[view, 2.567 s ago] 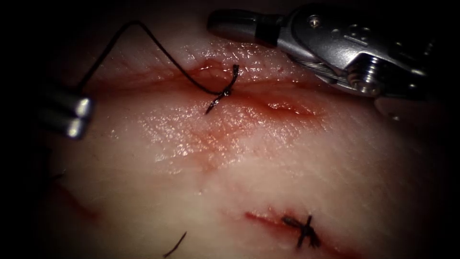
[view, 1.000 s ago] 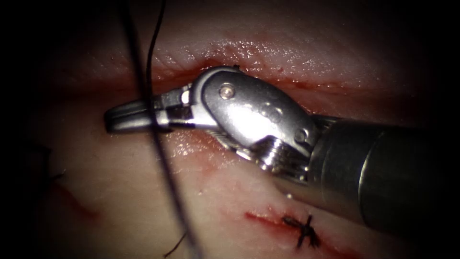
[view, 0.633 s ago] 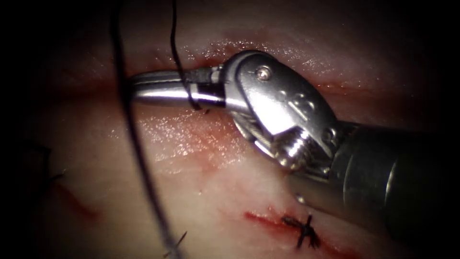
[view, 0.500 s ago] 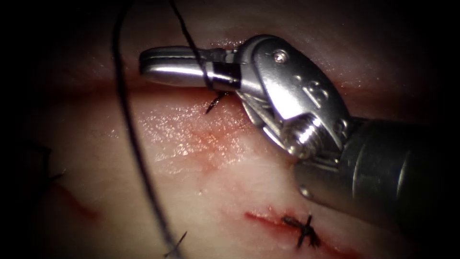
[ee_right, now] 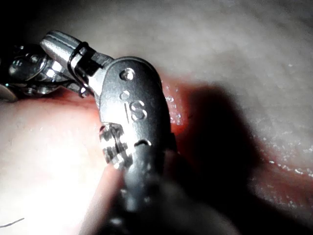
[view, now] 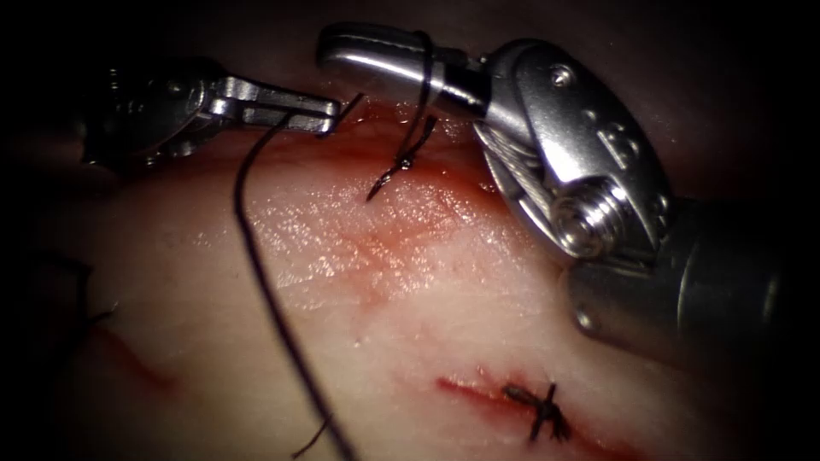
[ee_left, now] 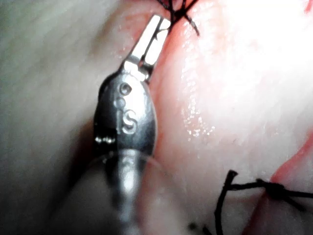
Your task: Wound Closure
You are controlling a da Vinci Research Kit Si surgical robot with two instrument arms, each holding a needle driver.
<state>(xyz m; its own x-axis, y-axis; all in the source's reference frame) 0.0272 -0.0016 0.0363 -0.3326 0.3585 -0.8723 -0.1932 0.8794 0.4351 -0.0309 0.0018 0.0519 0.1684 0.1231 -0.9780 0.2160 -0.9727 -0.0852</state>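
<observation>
Endoscope view: dark thread (view: pixel 256 256) rises from the knot (view: pixel 401 162) on the tissue's (view: pixel 444 290) cut, looped around the right tool's (view: pixel 342 53) closed jaws; the left tool (view: pixel 329 115) pinches it partway along.

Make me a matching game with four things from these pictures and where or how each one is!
Things:
1. left tool
2. right tool
3. finished knot
4. red fluid

States:
A. tied on the lower cut, with short cut ends
B. thread looped around its jaws
C. jaw tips pinching the thread partway along, by the upper cut
D. pooled along the upper cut

Pairs: 1-C, 2-B, 3-A, 4-D
</observation>
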